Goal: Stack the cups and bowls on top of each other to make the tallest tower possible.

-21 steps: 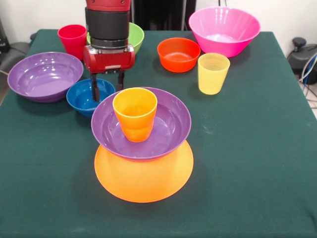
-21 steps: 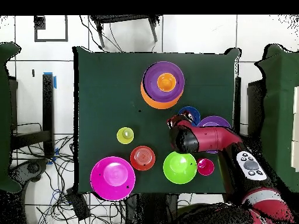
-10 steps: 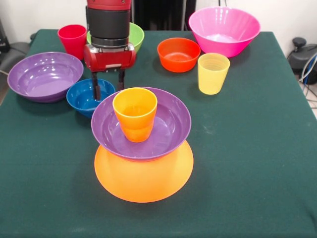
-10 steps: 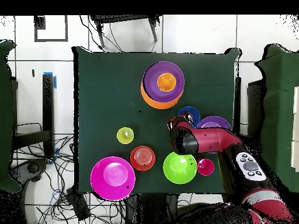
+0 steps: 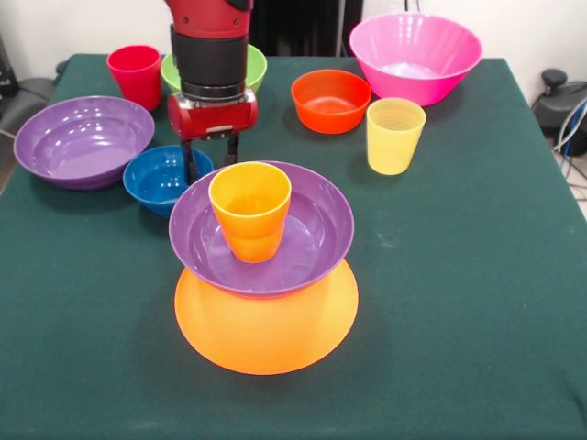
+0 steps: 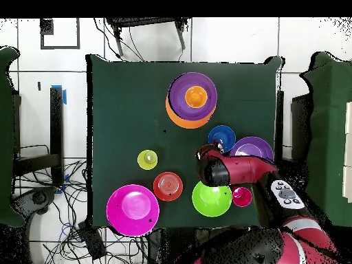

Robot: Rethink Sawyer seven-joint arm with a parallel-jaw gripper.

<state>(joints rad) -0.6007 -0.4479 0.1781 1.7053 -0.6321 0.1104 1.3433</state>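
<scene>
Orange, glossy and widest, an upturned bowl (image 5: 266, 325) forms the base of the tower (image 5: 263, 266), which is seen nearest the front edge of the green table (image 5: 459, 302). On it a shallow purple bowl (image 5: 312, 234) is set upright, and an orange cup (image 5: 249, 209) is stood inside that, mouth up. Just behind, to the left, a small blue bowl (image 5: 156, 176) is found, with the gripper (image 5: 210, 158) hung at its right rim; its two dark fingers are seen parted, with nothing gripped, though their tips are partly hidden by the purple rim. Farther left a second purple bowl (image 5: 83, 139) is placed. A yellow cup (image 5: 394, 136), orange-red bowl (image 5: 330, 101), red cup (image 5: 135, 73), green bowl (image 5: 249, 66) and pink bowl (image 5: 415, 55) are ranged beyond.
</scene>
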